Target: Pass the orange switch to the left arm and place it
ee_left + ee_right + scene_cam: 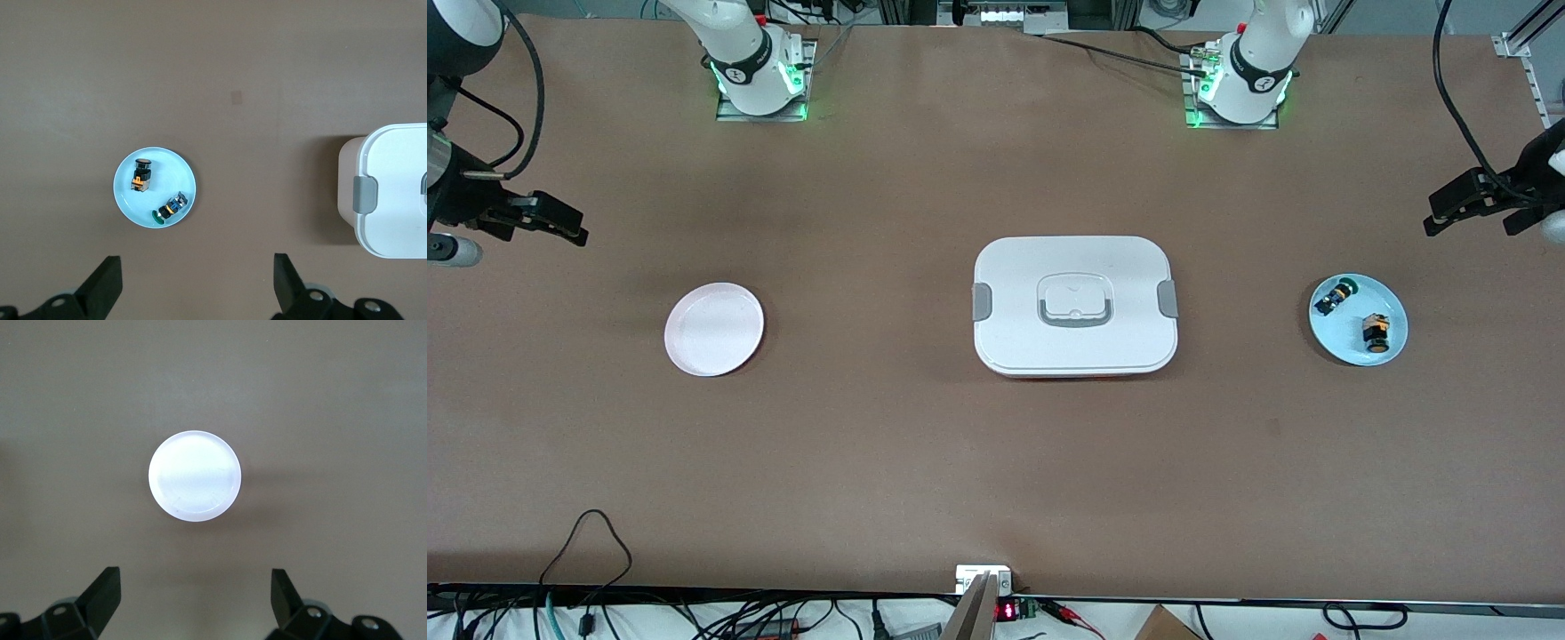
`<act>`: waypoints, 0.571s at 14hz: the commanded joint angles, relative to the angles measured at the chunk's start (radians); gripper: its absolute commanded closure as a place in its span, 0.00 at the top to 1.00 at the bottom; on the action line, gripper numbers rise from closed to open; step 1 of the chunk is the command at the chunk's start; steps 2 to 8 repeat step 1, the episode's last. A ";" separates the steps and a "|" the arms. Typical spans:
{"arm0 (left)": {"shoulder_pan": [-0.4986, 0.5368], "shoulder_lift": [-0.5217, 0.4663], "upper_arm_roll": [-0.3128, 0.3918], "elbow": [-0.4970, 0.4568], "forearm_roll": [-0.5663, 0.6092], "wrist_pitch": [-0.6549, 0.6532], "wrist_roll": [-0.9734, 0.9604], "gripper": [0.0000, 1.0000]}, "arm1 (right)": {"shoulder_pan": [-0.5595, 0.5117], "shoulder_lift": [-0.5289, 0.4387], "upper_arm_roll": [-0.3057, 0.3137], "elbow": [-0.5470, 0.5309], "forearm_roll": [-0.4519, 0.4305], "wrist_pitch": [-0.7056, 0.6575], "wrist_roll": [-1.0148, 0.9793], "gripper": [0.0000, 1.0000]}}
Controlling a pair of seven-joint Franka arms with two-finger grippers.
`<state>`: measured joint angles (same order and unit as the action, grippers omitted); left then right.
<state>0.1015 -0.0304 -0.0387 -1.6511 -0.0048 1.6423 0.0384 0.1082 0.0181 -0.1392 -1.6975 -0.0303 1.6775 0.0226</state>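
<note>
The orange switch (1376, 332) (141, 176) lies on its side on a light blue plate (1343, 336) (170, 175) toward the left arm's end of the table. The large white box (1016, 331) (395, 200), lid shut, sits mid-table between the two plates. My left gripper (1472, 219) (198, 280) hangs open and empty above the table close to the blue plate, not over the switch. My right gripper (527, 229) (195, 595) hangs open and empty above the table toward the right arm's end, near a pale pink plate (714, 329) (194, 475).
A small black switch with a green cap (1336, 295) (171, 207) shares the blue plate with the orange one. The pink plate holds nothing. Cables run along the table edge nearest the front camera.
</note>
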 commanded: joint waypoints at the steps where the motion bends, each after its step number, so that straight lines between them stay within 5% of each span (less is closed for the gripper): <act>1: -0.005 0.010 0.003 0.028 -0.020 -0.018 -0.009 1.00 | 0.011 0.009 -0.011 0.024 0.001 -0.021 -0.009 1.00; 8: -0.005 0.010 0.003 0.028 -0.020 -0.018 -0.009 1.00 | 0.011 0.009 -0.011 0.024 0.001 -0.021 -0.009 1.00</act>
